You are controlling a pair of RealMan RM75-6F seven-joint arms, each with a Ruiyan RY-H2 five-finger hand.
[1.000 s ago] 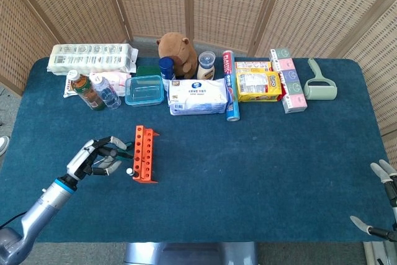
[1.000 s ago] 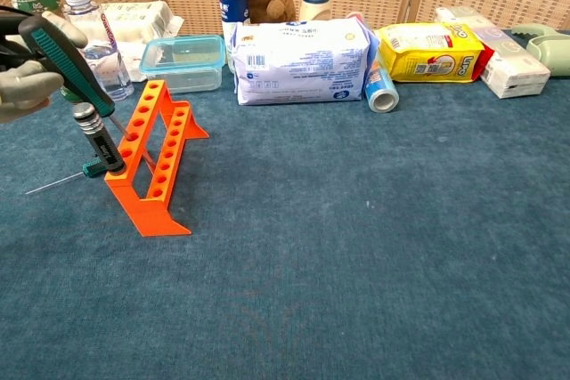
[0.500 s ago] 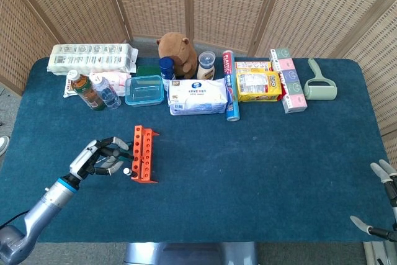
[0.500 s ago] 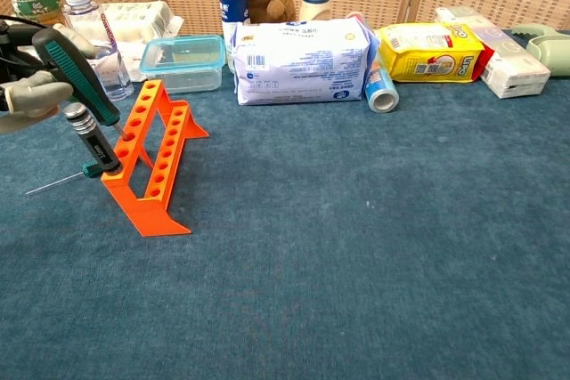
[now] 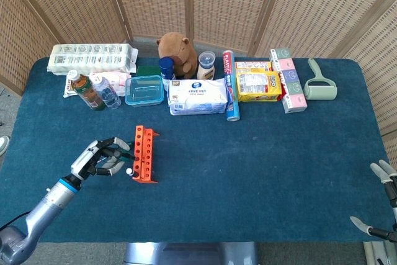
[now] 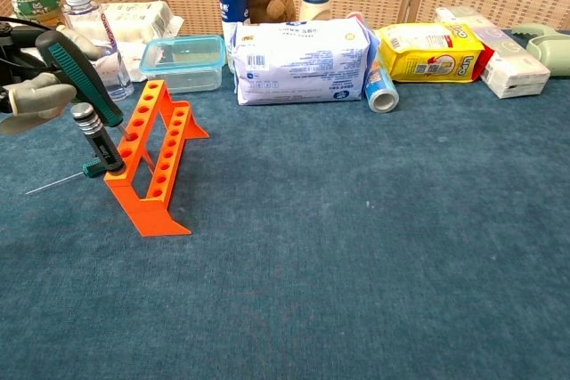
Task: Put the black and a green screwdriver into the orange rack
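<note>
Gripping the green screwdriver (image 6: 78, 79), the left hand (image 5: 100, 157) has dipped, then lifted slightly beside the orange rack (image 6: 154, 154) — tip apparently unseated — while the black screwdriver (image 6: 98, 138) already stands slotted.

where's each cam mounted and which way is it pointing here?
Head view: high above the near table edge, looking steeply down on the whole blue table; shows the left arm and left hand, plus right hand fingers at the right edge.
Chest view: low, looking slantwise down across the table toward the screen; only the left hand shows.
Shared: orange rack, green screwdriver.
</note>
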